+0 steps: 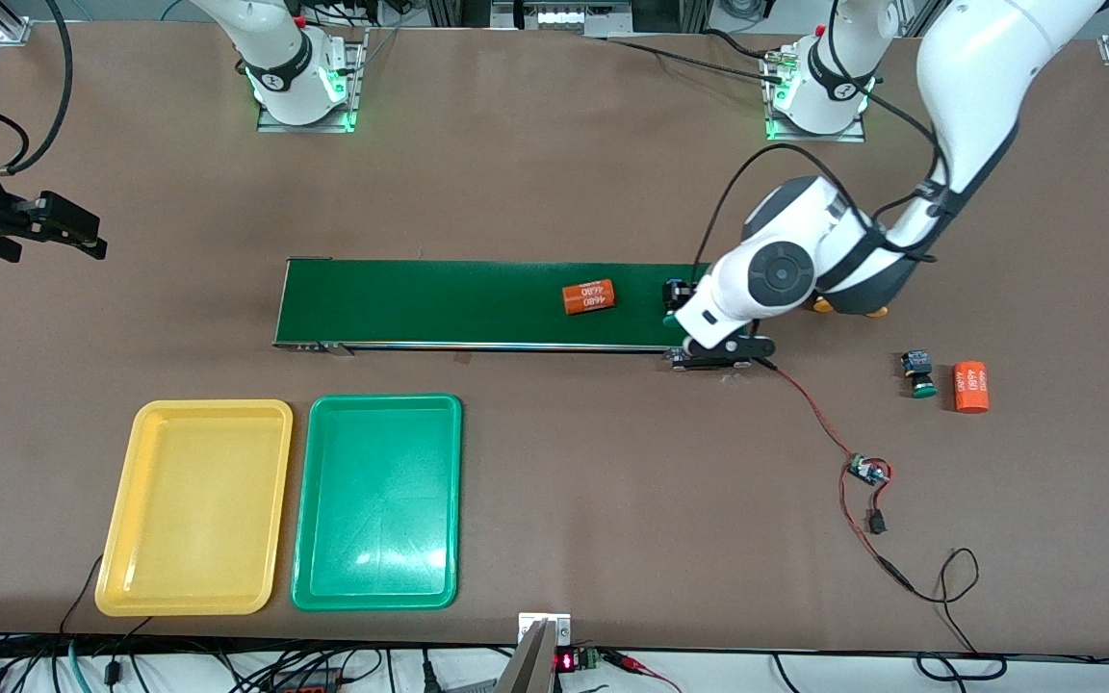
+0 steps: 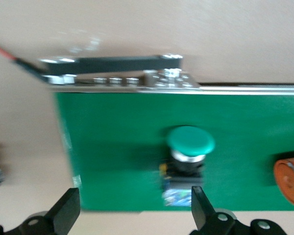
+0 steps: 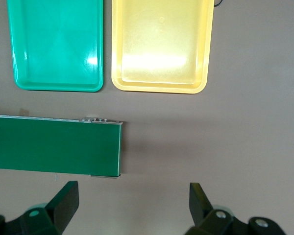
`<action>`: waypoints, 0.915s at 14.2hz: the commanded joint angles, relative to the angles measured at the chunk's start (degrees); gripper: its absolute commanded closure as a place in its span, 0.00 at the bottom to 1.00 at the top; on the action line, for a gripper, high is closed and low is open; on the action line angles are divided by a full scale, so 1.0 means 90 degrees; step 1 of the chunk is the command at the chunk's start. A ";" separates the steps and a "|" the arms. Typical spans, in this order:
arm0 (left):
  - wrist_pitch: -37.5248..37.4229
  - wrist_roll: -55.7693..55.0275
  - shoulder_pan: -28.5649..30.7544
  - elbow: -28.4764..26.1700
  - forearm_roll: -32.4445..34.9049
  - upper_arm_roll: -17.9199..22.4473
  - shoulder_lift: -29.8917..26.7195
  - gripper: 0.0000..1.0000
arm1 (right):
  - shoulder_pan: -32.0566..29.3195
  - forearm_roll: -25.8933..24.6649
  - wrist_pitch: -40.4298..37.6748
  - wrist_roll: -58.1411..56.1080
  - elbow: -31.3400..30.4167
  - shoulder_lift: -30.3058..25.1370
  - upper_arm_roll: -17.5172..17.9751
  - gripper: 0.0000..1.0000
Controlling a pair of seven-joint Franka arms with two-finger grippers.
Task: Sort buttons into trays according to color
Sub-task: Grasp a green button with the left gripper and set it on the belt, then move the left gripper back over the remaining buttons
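Your left gripper (image 2: 132,210), jaws apart, hangs over a green-capped button (image 2: 188,147) lying on the conveyor belt (image 1: 439,303), right of frame centre. Your right gripper (image 3: 132,205) waits open, upper left; both trays (image 1: 193,505) sit lower left.

Two trays lie on the bench: one yellow tray (image 1: 194,507) and one green tray (image 1: 377,501). There is one conveyor belt (image 1: 439,303). Two orange cylinders show, one on the belt (image 1: 588,296) and one on the bench (image 1: 971,387). Two green-capped buttons are plain to see, one on the belt (image 2: 188,159) and one beside the bench cylinder (image 1: 918,374) (two yellow-orange caps (image 1: 848,308) peek from under the left arm, so four buttons if those count).
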 commanded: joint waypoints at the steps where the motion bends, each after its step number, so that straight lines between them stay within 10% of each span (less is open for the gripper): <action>1: -0.1010 0.0110 0.0172 0.0703 0.0053 -0.0060 -0.0165 0.00 | 0.0000 -0.0038 -0.0018 0.0080 -0.0071 -0.0077 0.0010 0.00; 13: -0.0301 0.2706 0.2212 0.0715 0.1693 0.0897 0.0586 0.00 | 0.0000 -0.0047 0.0050 0.0080 -0.0071 -0.0067 0.0010 0.00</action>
